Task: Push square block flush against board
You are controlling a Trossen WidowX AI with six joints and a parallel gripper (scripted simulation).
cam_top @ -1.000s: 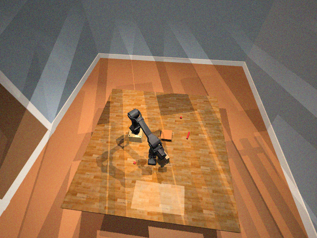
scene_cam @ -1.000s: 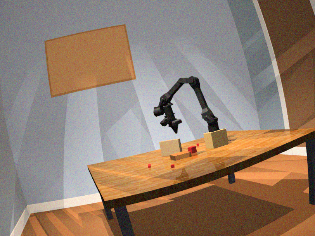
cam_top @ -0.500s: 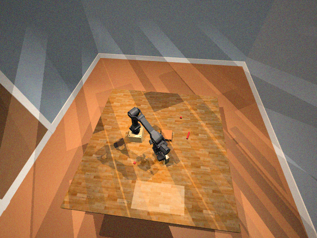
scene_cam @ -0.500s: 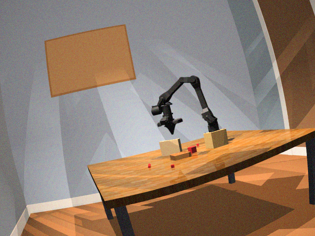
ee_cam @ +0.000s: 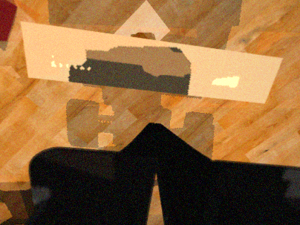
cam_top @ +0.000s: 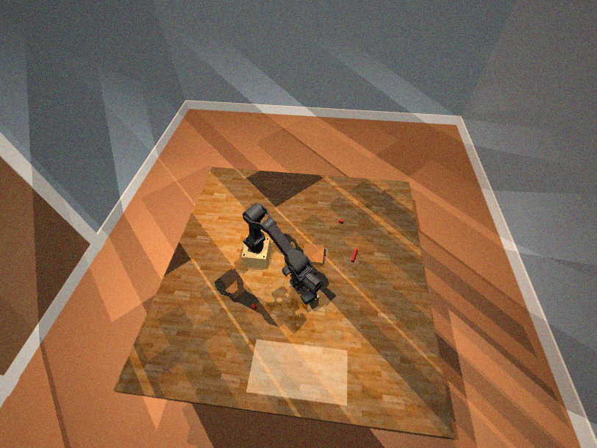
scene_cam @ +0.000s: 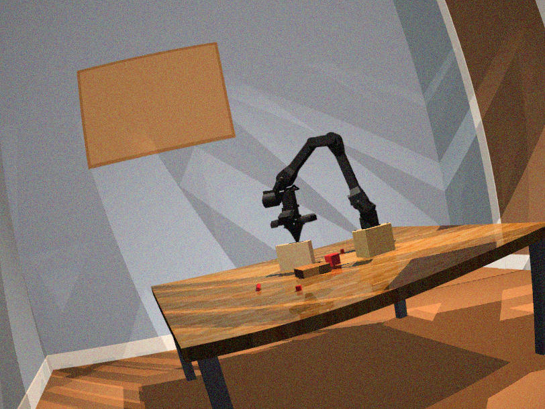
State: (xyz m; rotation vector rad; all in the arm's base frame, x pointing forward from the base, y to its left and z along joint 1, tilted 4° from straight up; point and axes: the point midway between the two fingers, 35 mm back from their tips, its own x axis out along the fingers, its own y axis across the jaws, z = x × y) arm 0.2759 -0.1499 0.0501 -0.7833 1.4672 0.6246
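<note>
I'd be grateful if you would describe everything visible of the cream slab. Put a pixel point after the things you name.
The cream slab (scene_cam: 292, 255) (ee_cam: 223, 60) is plain, smooth-looking and box-shaped, with broad sides and a long, narrow top. It stands upright on the wooden table (cam_top: 378, 288) (scene_cam: 254, 309) (ee_cam: 241, 133), shadows crossing its top. The exterior view shows a gap between it and the red block (scene_cam: 332, 259) (ee_cam: 7, 19). Its material is uncertain.

1 long pale block (ee_cam: 230, 64), slightly tilted across the view, beyond the closed black jaws.
</note>
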